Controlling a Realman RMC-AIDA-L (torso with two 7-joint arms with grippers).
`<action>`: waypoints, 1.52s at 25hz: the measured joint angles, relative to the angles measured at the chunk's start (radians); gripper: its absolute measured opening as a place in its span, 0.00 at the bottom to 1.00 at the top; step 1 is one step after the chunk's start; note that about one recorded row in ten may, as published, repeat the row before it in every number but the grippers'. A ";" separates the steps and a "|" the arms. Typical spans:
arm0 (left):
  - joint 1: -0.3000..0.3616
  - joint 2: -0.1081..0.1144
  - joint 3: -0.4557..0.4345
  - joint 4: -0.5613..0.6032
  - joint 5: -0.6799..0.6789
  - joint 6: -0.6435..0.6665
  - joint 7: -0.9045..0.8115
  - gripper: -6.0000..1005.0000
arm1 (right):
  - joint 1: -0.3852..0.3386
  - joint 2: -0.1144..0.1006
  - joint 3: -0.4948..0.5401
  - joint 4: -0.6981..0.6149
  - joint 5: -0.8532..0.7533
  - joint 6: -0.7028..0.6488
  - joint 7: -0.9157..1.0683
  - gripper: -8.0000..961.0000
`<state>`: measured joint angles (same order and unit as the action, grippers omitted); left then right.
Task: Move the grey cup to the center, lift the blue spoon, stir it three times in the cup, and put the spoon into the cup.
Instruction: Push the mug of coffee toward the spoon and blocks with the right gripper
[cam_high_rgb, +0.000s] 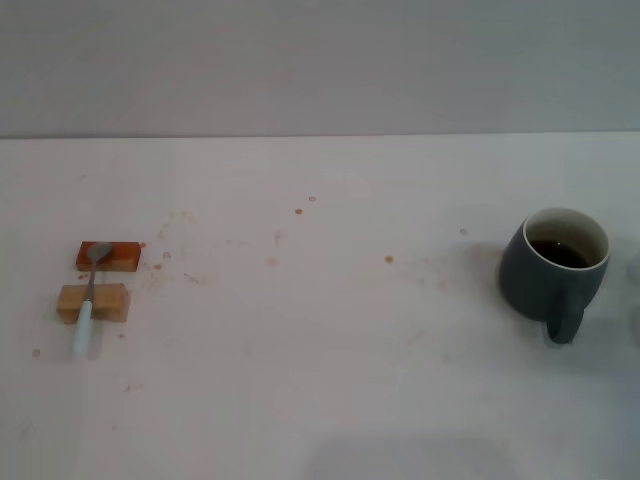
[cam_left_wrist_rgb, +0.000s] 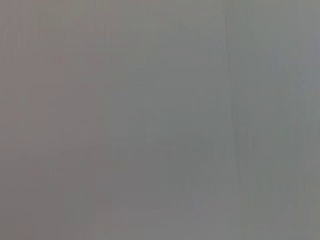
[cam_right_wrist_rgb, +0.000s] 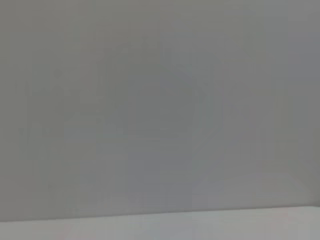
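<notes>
The grey cup (cam_high_rgb: 553, 272) stands upright at the right side of the white table in the head view, its loop handle turned toward the front, with dark liquid inside. The blue spoon (cam_high_rgb: 88, 300) lies at the left side, its grey bowl on an orange-brown block (cam_high_rgb: 109, 256) and its shaft across a tan block (cam_high_rgb: 93, 303), its pale blue handle pointing toward the front. Neither gripper shows in any view. The left wrist view shows only a plain grey surface; the right wrist view shows a grey wall and a strip of the table.
The white table (cam_high_rgb: 320, 330) carries small brown stains around its middle. A grey wall (cam_high_rgb: 320, 60) stands behind its far edge. A faint shadow lies at the front edge near the middle.
</notes>
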<state>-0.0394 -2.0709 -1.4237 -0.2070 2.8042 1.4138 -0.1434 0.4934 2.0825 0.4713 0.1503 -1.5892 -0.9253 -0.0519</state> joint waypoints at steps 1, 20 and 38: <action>0.000 0.000 0.000 0.000 0.000 0.000 0.000 0.80 | 0.000 0.000 0.000 0.000 0.000 0.000 0.000 0.01; 0.000 0.002 -0.005 -0.001 0.000 0.001 0.001 0.79 | 0.009 0.002 -0.111 0.105 -0.013 0.002 -0.002 0.01; -0.002 0.002 -0.004 -0.003 0.000 0.001 0.000 0.78 | 0.045 0.005 -0.115 0.228 -0.186 0.053 0.006 0.01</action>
<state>-0.0414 -2.0692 -1.4280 -0.2096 2.8042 1.4143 -0.1429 0.5387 2.0871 0.3559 0.3779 -1.7753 -0.8718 -0.0462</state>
